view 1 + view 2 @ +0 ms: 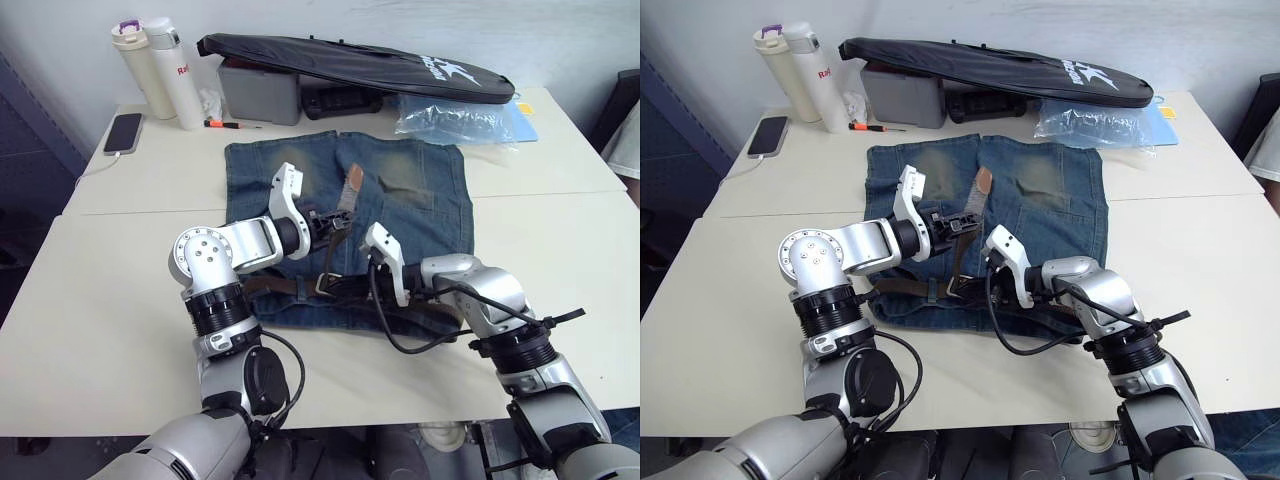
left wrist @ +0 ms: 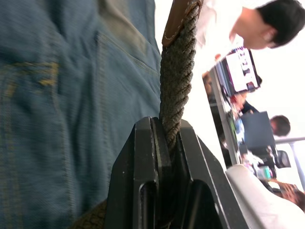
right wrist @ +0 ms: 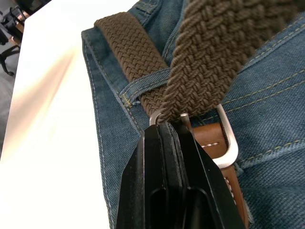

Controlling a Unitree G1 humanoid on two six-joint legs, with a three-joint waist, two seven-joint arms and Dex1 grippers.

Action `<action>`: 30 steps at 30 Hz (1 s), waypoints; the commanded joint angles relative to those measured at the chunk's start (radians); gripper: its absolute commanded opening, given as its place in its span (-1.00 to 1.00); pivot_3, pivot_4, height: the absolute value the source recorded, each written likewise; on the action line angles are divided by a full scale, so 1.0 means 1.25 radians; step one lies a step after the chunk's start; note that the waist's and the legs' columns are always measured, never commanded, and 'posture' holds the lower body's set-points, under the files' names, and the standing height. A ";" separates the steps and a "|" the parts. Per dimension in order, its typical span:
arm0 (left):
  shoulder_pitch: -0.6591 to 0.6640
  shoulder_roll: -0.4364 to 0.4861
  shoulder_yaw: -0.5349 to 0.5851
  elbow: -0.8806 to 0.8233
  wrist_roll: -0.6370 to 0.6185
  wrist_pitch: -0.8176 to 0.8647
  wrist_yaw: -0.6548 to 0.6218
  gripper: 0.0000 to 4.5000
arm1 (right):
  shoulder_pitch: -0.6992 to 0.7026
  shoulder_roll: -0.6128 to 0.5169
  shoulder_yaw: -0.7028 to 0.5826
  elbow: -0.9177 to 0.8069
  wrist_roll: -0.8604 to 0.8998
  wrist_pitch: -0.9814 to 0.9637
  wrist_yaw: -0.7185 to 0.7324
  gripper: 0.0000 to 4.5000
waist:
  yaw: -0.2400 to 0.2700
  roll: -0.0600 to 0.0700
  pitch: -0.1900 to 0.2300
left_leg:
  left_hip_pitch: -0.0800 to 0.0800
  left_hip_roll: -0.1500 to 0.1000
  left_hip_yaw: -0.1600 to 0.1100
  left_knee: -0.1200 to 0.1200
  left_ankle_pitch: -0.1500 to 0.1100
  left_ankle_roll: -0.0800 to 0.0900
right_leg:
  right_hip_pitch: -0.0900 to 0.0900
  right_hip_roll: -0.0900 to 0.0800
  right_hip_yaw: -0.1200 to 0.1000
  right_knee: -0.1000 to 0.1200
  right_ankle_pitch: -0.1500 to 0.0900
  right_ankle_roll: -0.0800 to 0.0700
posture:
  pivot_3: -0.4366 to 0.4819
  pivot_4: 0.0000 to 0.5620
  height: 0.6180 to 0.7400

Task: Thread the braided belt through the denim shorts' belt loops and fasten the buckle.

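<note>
While braided belt (image 3: pixel 128 43) already sits under belt loops (image 3: pixel 143 86) along waistband, buckle (image 3: pixel 228 143) not yet fastened. Denim shorts (image 1: pixel 420 200) lie frame centre on table (image 1: pixel 100 300). Left gripper (image 2: pixel 167 138) clamped on belt's free tail, lifted mid-frame. Right gripper (image 3: pixel 164 131) closed at buckle. Left to do, by my reading: seat prong, tuck tail.

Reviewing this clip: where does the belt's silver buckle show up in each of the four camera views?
Left eye view: the buckle lies on the denim shorts' waistband, between the two grippers.
Right eye view: the same spot, left of the right gripper.
Left wrist view: I cannot make it out.
Right wrist view: just beyond the shut fingertips.
Shared landmark: the braided belt, clamped by the left gripper.
</note>
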 commanded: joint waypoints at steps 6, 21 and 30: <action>0.108 -0.028 0.047 -0.125 -0.163 0.042 -0.079 -1.00 | 0.029 -0.033 0.090 0.019 -0.070 -0.029 0.033 -0.99 | -0.002 0.000 0.000 | 0.000 0.000 0.000 0.000 0.000 0.000 | 0.000 0.000 0.000 0.000 0.000 0.000 | -0.05 -0.47 1.00; 0.193 -0.074 0.263 -0.113 -0.301 -0.115 0.101 -1.00 | 0.004 -0.081 0.005 -0.128 -0.007 0.006 0.040 -0.99 | 0.009 -0.001 -0.003 | 0.001 0.001 0.000 0.005 -0.004 -0.001 | 0.004 0.001 0.000 -0.002 0.000 0.000 | -0.05 -0.47 1.00; 0.267 -0.071 0.184 -0.103 -0.465 -0.238 0.213 -1.00 | -0.065 -0.095 0.002 -0.122 -0.035 -0.007 0.024 -0.99 | 0.014 -0.002 -0.003 | 0.001 0.002 0.000 0.005 -0.004 -0.001 | 0.002 0.002 0.001 -0.004 0.000 0.000 | -0.05 -0.47 1.00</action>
